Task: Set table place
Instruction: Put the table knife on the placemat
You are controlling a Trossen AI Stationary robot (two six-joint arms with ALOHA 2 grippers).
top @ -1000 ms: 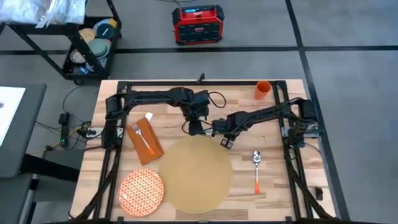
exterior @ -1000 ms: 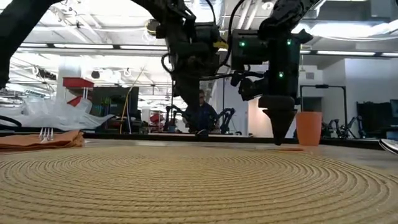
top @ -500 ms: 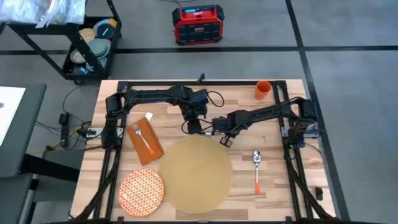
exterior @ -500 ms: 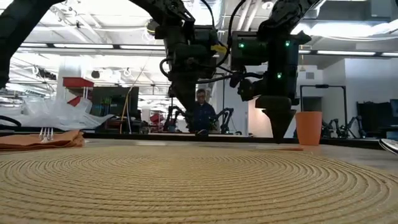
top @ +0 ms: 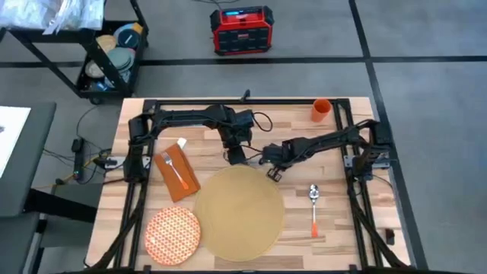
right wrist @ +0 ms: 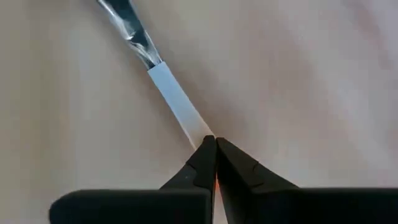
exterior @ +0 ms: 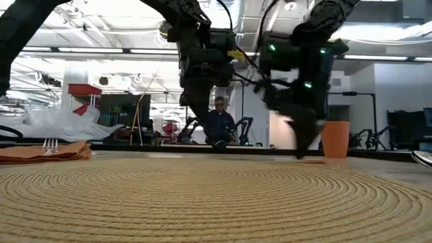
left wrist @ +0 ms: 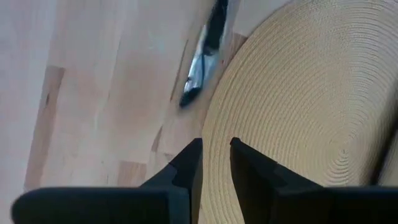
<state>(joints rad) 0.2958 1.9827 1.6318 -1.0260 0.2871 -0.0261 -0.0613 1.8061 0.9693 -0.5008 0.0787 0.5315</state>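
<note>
A round tan woven placemat [top: 240,213] lies at the table's near middle. To its left are an orange-patterned plate [top: 173,232] and a rust-orange napkin [top: 176,173] with a fork on it. An orange-handled spoon [top: 313,207] lies to its right, and a small orange cup [top: 321,110] stands at the far right. My right gripper [top: 272,172] is just past the placemat's far edge, shut on a knife [right wrist: 171,93]. My left gripper [top: 237,157] hovers beside it with a narrow gap between its fingers and nothing in it. My right gripper pinches the knife between its two fingertips [right wrist: 205,158], on the handle, well short of the steel blade [right wrist: 186,121]; a sliver of orange shows between them. The fingers point down from above, and the blade sticks out beyond them. Whether the knife is clear of the table, I cannot tell.
The table's black frame rails [top: 137,198] run along its left and right edges. A red box [top: 242,29] and a cart with dishes [top: 114,57] stand on the floor beyond the far edge. Bare wood shows right of the spoon.
My right gripper has tipped over and shifted a little toward the table's far edge, staying shut on the knife; it shows blurred in the low view.
</note>
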